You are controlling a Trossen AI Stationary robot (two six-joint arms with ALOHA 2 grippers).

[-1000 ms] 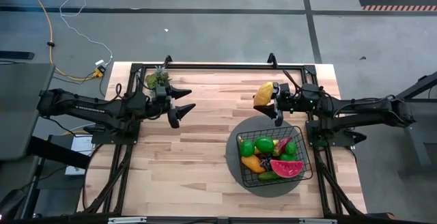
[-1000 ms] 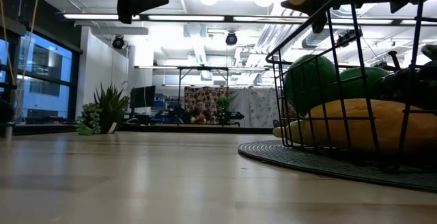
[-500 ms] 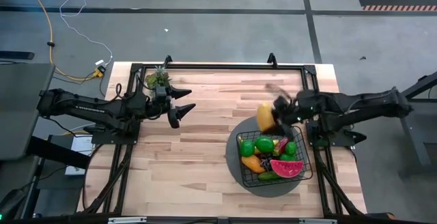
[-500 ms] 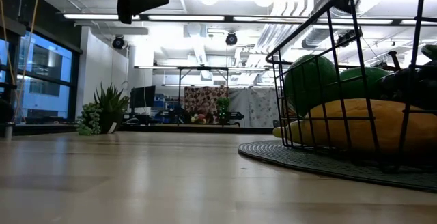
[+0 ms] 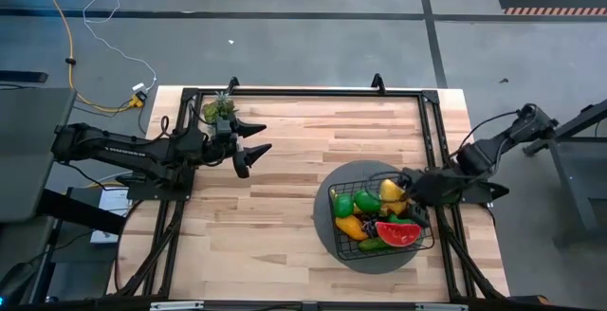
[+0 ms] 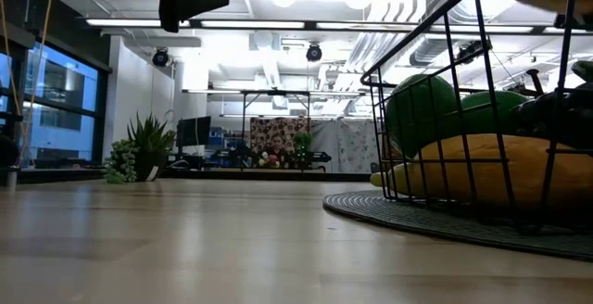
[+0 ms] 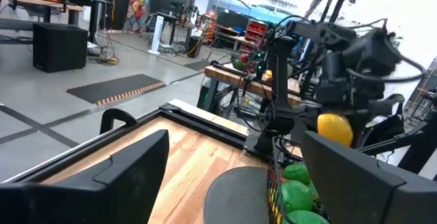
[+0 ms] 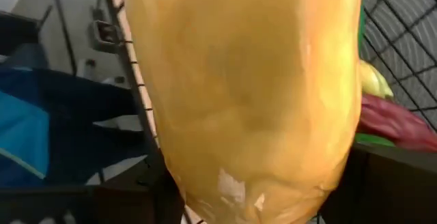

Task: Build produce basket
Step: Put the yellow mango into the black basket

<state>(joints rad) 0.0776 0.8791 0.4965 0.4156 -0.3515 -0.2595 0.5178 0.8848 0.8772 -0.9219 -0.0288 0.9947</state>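
Over the basket (image 5: 334,218): right end effector (image 5: 403,192) grasping a yellow mango (image 5: 391,191).
Beside the table's (image 5: 285,197) left edge: left end effector (image 5: 256,147), fingers spread, empty.

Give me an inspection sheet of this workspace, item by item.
Surface: wooden table, bare in the middle.
Job's things: black wire basket on a round grey mat, holding green fruits and a watermelon slice.
Clutter: small potted plant at the far left.
Hands: right hand over the basket, shut on a yellow-orange mango; left hand open, empty, above the table's left part.
Cables: yellow and white cables on the floor.
Surroundings: grey floor; desks and screens beyond in the low view.
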